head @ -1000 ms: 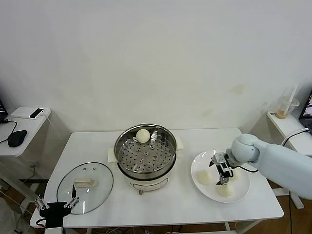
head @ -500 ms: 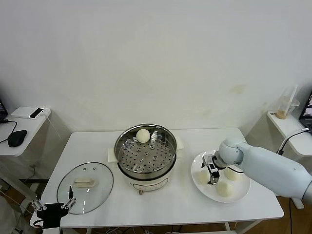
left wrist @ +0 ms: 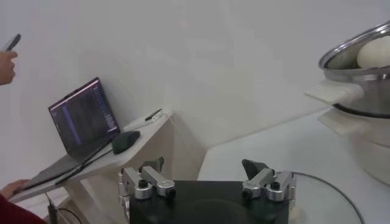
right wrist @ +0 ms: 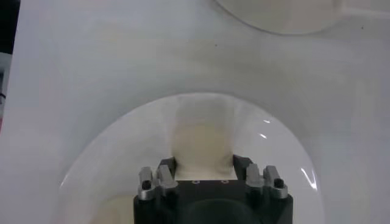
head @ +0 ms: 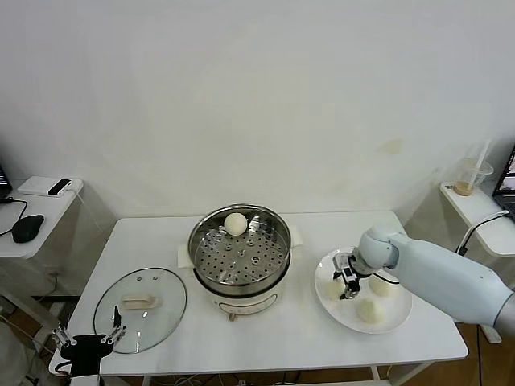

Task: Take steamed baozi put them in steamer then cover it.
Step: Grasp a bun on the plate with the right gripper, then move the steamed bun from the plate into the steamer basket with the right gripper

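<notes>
Four baozi are in my sight: one bun (head: 235,223) sits on the perforated tray at the far edge of the steamer (head: 241,251), and three are on the white plate (head: 398,312) to the steamer's right. From the head camera I see my right gripper (head: 348,285) down over the plate's left part, with its fingers drawn in against the leftmost baozi (head: 334,289). The right wrist camera confirms it: the cream bun (right wrist: 202,144) fills the space between the two fingers (right wrist: 166,171), which press on both its sides while it rests on the plate (right wrist: 103,158). I read that as a closed grip on that bun. The other two buns on the plate lie just to the right of the gripper, one nearer me (head: 368,310) and one farther back (head: 381,285).

My left gripper (head: 87,343) is held level well above the front left corner of the table (head: 322,346), just off the near edge of the cover (head: 141,304), its fingers (left wrist: 144,180) spread wide with nothing between them. The cover lies flat on the table left of the steamer, handle up.
</notes>
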### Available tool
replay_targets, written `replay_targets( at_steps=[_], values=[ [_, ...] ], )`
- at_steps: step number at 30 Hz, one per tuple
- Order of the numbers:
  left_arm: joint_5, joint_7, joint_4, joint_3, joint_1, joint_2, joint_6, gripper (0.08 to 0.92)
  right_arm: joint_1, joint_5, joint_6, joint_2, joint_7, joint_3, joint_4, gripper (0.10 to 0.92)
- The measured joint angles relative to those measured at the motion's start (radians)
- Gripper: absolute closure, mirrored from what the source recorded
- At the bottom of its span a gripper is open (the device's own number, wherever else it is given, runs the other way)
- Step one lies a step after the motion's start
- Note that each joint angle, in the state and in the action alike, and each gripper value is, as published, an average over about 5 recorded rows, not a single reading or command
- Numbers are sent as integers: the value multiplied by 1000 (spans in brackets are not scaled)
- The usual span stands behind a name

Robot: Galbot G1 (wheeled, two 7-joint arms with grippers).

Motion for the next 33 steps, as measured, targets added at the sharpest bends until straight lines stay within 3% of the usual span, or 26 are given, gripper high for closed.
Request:
replay_targets(
  at_steps=[18,33],
  values=[
    [1,0,-24,14,-8,17,3,177,305,161,-39,-80,-54,-52,88,425],
    [-1,4,-4,8,-33,21,5,177,547,401,-130,203,23,-175,29,417]
  ],
)
